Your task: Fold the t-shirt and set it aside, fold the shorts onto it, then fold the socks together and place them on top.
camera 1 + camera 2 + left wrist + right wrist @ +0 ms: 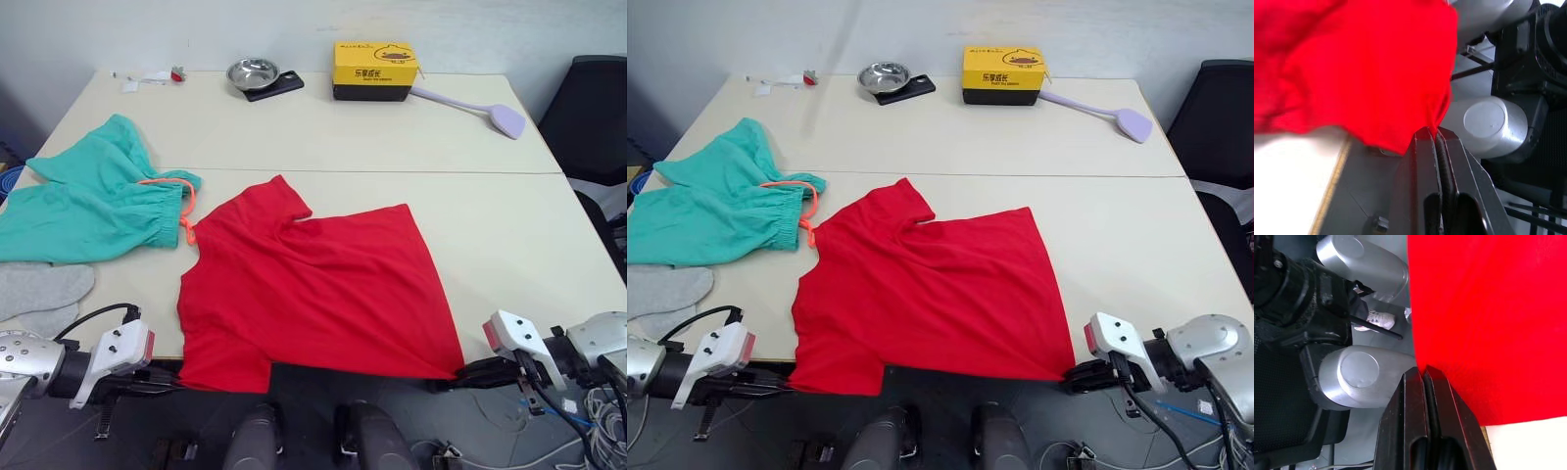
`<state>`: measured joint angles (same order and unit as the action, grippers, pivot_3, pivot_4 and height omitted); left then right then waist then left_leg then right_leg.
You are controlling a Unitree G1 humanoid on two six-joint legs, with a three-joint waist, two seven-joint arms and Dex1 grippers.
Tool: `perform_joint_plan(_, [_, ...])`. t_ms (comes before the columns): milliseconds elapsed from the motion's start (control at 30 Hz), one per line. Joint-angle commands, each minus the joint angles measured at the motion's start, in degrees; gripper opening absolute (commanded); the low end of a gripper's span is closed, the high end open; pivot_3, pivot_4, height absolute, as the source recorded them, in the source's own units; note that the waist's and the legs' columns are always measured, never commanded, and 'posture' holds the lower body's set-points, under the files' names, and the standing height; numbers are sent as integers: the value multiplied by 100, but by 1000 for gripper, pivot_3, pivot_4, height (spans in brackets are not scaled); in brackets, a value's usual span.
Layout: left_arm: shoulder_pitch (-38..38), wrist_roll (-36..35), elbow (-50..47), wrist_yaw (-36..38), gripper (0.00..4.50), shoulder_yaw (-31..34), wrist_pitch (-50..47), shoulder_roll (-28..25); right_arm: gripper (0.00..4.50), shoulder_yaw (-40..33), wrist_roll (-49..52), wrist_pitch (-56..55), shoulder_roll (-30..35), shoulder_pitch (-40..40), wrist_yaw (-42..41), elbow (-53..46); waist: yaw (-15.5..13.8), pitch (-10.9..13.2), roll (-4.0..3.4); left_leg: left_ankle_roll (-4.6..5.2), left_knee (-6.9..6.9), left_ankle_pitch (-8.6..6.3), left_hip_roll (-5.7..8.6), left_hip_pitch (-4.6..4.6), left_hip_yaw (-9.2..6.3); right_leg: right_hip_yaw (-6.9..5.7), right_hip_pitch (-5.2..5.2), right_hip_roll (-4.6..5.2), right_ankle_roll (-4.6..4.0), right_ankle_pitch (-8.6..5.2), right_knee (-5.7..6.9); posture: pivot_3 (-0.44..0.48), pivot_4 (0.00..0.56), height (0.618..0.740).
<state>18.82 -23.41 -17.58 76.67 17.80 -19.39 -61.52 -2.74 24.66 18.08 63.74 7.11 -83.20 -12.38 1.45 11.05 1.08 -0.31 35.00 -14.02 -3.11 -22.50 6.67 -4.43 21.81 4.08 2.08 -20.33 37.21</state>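
Note:
The red t-shirt lies spread on the table, its side and one sleeve hanging over the near edge. My left gripper is shut on the near sleeve's corner, seen pinched in the left wrist view at the t-shirt edge. My right gripper is shut on the hem's near corner; the right wrist view shows its fingers closed on the red cloth. The teal shorts with an orange drawstring lie at the left. Grey socks lie just in front of the shorts.
At the table's far edge stand a yellow box, a metal bowl on a dark phone, and a lilac long-handled tool. A black chair stands at the right. Bare tabletop lies right of the shirt.

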Motion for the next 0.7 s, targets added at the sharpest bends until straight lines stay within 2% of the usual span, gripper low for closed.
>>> perform_joint_plan(33, [110,-363,-190,241,14,282,-498,-215,0,-154,249,288,226,161,-267,-258,1,0,0,3,0,0,0,-1,0,0,0,0,0,0,-2,0,150,740])
perform_joint_plan(267, [569,-683,-320,686,14,696,-1317,-537,0,-232,327,428,432,431,-406,-416,15,3,3,22,0,3,-1,-16,2,0,15,-2,0,-1,-7,0,150,740])
perform_joint_plan(433, [720,-820,-316,788,14,993,-1616,-527,0,-360,196,269,472,624,-382,-411,4,4,2,17,2,0,0,-26,2,-1,23,-2,-1,-1,-11,0,150,740])
perform_joint_plan(700, [1278,-1027,-243,1395,14,1794,-2179,-655,0,-1004,182,85,904,1440,-787,-609,0,5,7,29,10,4,1,-70,2,-3,61,-5,1,0,-8,0,150,740])
